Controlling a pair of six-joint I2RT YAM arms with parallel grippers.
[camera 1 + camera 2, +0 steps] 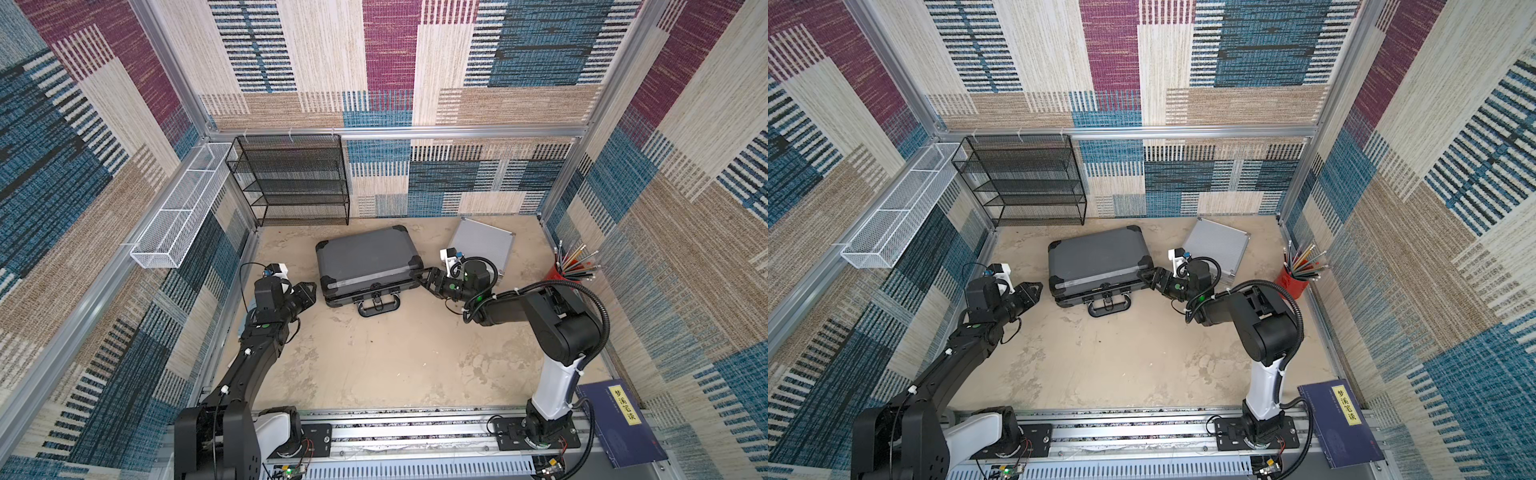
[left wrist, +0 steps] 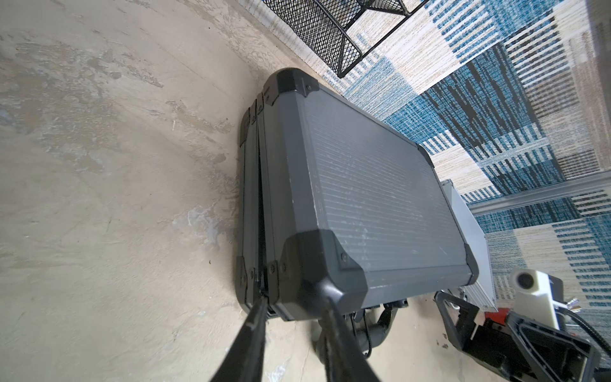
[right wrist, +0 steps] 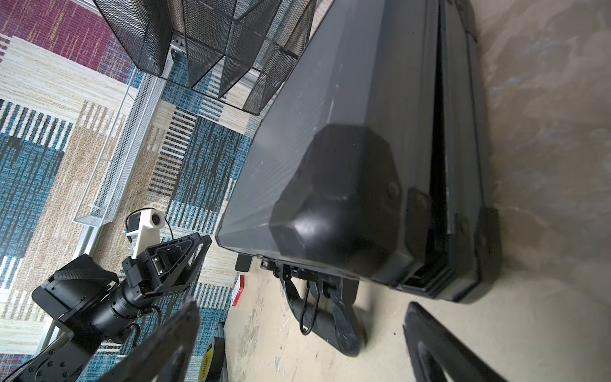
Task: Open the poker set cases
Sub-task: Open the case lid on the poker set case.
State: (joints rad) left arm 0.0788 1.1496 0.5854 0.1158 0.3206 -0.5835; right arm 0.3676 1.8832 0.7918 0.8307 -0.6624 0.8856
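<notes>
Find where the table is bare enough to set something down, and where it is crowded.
Free: the middle of the table, from the grey case to the front rail. Crowded: the grey case's front corners, at the left gripper and right gripper; back right, silver case and pencil cup.

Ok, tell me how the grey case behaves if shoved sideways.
The grey case is likely rigid: hard panels, black corner caps. Lying flat on the table, it should slide rather than tip. Its lid looks slightly ajar, so it may shift.
</notes>
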